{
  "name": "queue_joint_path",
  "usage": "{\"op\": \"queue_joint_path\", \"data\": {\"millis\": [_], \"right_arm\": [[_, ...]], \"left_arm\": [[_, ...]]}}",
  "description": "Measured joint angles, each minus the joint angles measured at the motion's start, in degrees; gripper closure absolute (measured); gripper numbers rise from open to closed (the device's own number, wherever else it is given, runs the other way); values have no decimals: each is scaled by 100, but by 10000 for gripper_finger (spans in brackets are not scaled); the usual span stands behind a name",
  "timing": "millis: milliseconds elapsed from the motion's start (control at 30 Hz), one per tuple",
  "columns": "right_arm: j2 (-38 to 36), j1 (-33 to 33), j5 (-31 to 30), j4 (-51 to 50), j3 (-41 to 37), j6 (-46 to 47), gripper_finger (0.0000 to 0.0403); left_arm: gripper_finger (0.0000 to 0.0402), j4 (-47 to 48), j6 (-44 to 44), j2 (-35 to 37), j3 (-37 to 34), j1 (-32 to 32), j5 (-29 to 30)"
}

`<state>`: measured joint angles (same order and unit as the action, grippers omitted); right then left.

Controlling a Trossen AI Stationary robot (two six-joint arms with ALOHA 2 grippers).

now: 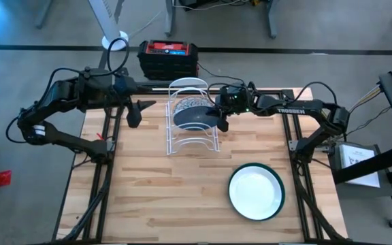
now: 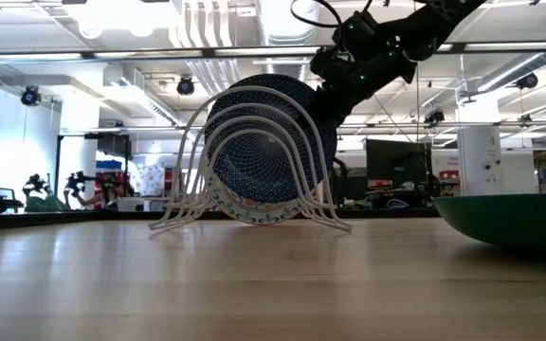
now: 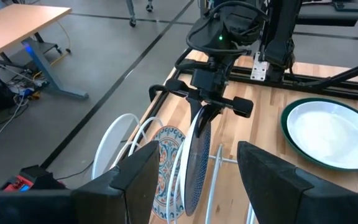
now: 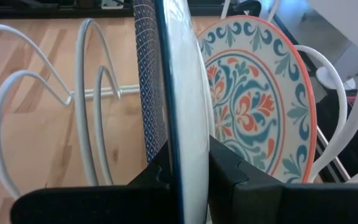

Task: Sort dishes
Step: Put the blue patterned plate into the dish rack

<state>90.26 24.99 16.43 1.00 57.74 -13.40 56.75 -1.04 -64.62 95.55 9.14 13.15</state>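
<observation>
Right wrist view, right gripper (image 4: 188,171) clamped on blue dish (image 4: 166,81) rim, upright in rack (image 4: 92,93).

From my station, the table (image 1: 182,197) reads as pale wood in glued strips with visible grain and a soft satin sheen; in the low view it picks up faint reflections. The rack (image 1: 192,139), centre of the high view, is thin white-coated wire, smooth and slightly shiny. The blue dish (image 4: 149,93) looks like glazed ceramic, glossy, with a fine dotted print and a smooth white back. The floral dish (image 4: 260,99) beside it has the same glazed finish. At the lower right of the high view, the white inside of the green dish (image 1: 280,194) gleams. The right gripper (image 4: 188,168) has matt black fingers, plastic-looking.
</observation>
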Motion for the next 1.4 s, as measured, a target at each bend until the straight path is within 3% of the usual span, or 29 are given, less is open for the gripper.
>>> {"op": "queue_joint_path", "data": {"millis": [1400], "right_arm": [[742,-87,23,489,0,412,375]], "left_arm": [[196,39,-17,-260,-4,1,-13]]}}
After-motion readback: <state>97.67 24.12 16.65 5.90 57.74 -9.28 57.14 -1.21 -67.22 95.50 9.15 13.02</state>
